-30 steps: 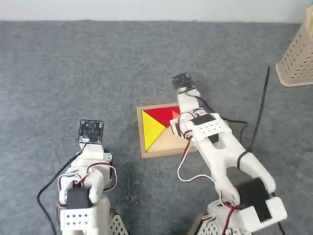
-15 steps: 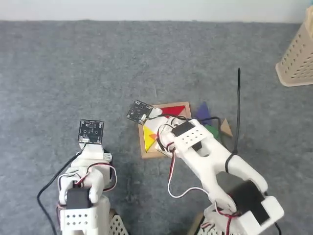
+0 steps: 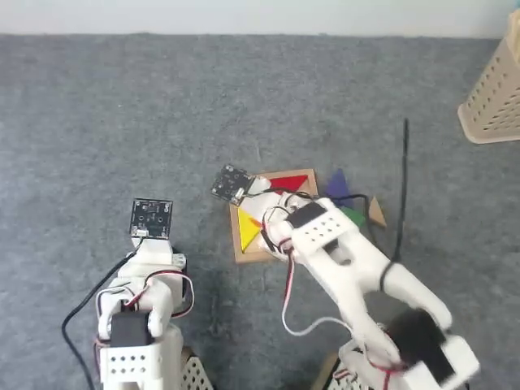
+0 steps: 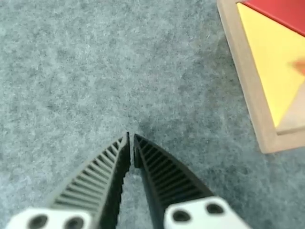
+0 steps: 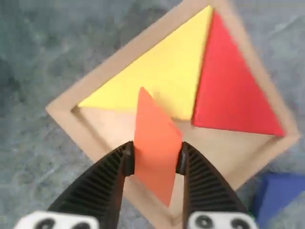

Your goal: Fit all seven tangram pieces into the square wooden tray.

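Observation:
The square wooden tray [image 3: 271,253] lies mid-table with a yellow triangle [image 3: 246,230] and a red triangle [image 3: 294,182] in it. My right gripper [image 5: 155,148] hangs over the tray's bare floor, shut on an orange parallelogram [image 5: 153,126], next to the yellow triangle [image 5: 162,78] and the red triangle [image 5: 228,90]. From above, the right gripper [image 3: 258,218] covers the tray's middle. A purple triangle [image 3: 337,185], a green piece [image 3: 353,216] and a small tan triangle [image 3: 375,211] lie on the carpet right of the tray. My left gripper [image 4: 131,139] is shut and holds nothing, low over the carpet left of the tray corner [image 4: 267,138].
A slatted beige basket [image 3: 496,89] stands at the far right edge. A black cable [image 3: 402,187] runs past the loose pieces. The left arm [image 3: 146,276] sits folded at the front left. Grey carpet covers the whole table.
The right arm swung from the tray's far right corner to over its left middle with the orange piece, uncovering the loose pieces on the right. The left arm has kept still.

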You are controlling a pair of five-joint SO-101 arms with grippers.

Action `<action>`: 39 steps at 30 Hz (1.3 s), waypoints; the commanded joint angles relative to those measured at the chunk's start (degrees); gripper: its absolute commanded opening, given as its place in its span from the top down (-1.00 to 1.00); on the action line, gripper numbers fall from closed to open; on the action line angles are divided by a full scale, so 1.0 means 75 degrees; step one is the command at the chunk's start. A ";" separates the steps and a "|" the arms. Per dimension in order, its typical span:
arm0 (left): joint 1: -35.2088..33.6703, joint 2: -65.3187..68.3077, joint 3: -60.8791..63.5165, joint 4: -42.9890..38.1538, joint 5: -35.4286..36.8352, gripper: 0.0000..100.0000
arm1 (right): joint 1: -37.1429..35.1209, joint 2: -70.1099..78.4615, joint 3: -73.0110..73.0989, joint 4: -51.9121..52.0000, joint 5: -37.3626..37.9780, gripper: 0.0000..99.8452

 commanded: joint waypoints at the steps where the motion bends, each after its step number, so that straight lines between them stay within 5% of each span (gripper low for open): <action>1: 0.0023 -0.0141 -0.0076 0.0047 -0.0023 0.97 | 0.0029 -0.1307 0.0375 -0.0311 -0.0504 0.83; 13: 0.0023 -0.0141 -0.0076 0.0047 -0.0023 0.97 | 0.0018 -0.1389 0.0996 -0.0557 -0.0012 0.72; 24: 0.0023 -0.0141 -0.0076 0.0047 -0.0023 0.97 | 0.0135 -0.1084 0.0680 -0.0627 -0.0563 0.65; 29: 0.0023 -0.0141 -0.0076 0.0047 -0.0023 0.97 | 0.0826 -0.1002 0.0258 -0.0651 -0.2075 0.92; 39: 0.0023 -0.0141 -0.0076 0.0047 -0.0023 0.97 | 0.0791 0.0381 -0.0035 -0.0651 -0.1278 0.99</action>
